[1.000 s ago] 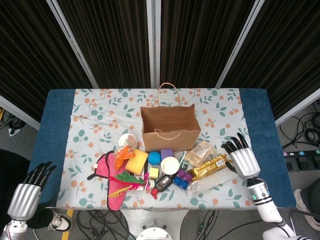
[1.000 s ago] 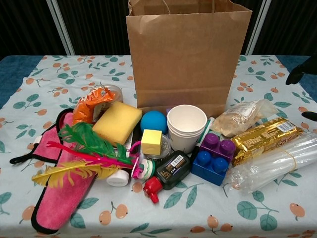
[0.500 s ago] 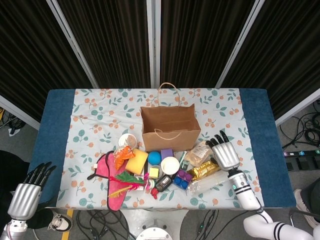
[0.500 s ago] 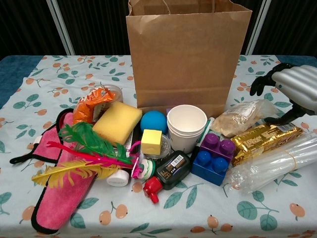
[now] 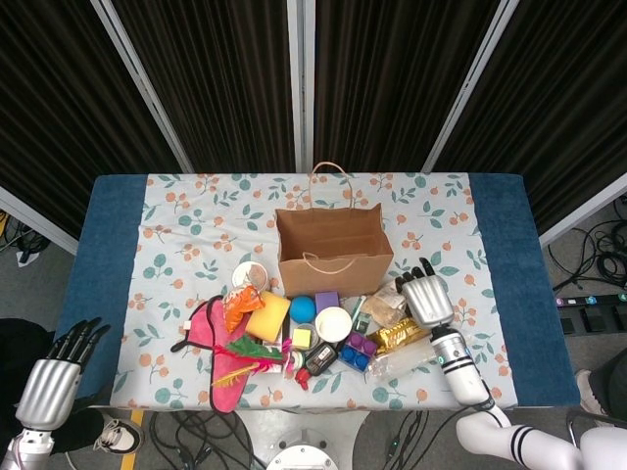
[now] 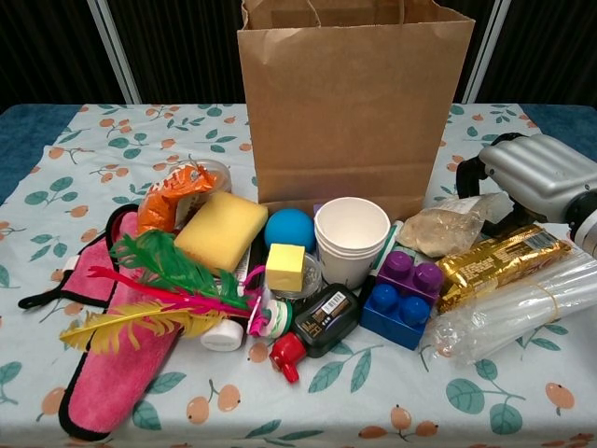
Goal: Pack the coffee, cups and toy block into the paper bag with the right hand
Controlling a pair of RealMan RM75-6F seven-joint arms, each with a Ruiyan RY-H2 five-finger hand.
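Scene evenly, brightly lit from above; shadows soft and short, tucked under objects. Dark curtains at far side rendered nearly black. Glare seen on gold coffee packet [image 6: 502, 265], clear cup sleeve [image 6: 522, 313] and silver right hand [image 6: 532, 177]. Both views sharp. Slight wide-angle stretching noted at near edges in chest view.

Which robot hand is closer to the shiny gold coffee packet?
The right hand sits just beyond the gold coffee packet. The left hand hangs past the table's near left corner.
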